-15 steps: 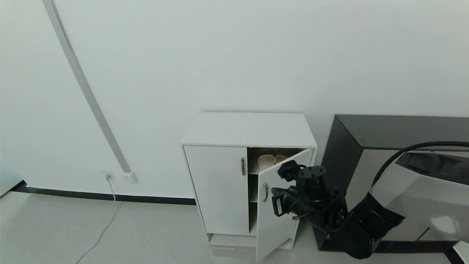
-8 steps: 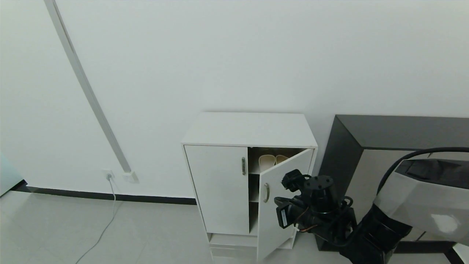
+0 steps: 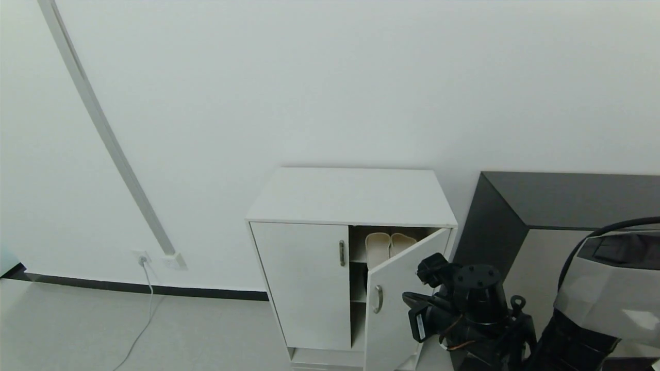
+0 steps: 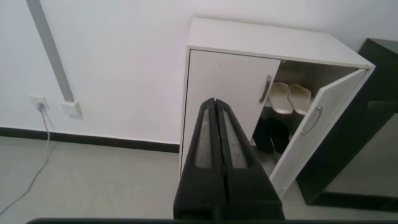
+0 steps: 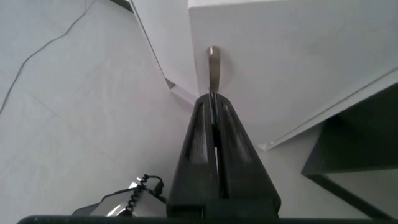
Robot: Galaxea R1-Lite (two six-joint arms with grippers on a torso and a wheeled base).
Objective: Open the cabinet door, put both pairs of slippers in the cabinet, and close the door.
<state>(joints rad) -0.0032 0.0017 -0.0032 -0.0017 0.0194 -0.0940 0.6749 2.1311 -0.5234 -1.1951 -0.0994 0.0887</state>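
Note:
The white cabinet (image 3: 350,196) stands against the wall, its left door shut and its right door (image 3: 397,288) ajar. A beige pair of slippers (image 3: 389,246) lies on the top shelf. In the left wrist view the beige pair (image 4: 289,96) sits above a dark shape (image 4: 272,134) on a lower shelf. My right gripper (image 5: 213,102) is shut and empty, its tip close below the right door's metal handle (image 5: 212,65); I cannot tell whether it touches. My right arm's wrist (image 3: 464,304) hangs beside the door's outer face. My left gripper (image 4: 215,104) is shut and empty, well back from the cabinet's front.
A black piece of furniture (image 3: 541,198) stands right of the cabinet. A wall socket (image 3: 140,256) with a grey cable and a slanted conduit (image 3: 103,129) are on the wall to the left. Bare grey floor (image 3: 103,330) lies left of the cabinet.
The head camera has shifted, so the cabinet sits lower in the picture. My right arm now shows lower and farther right of the door handle. The door stays ajar.

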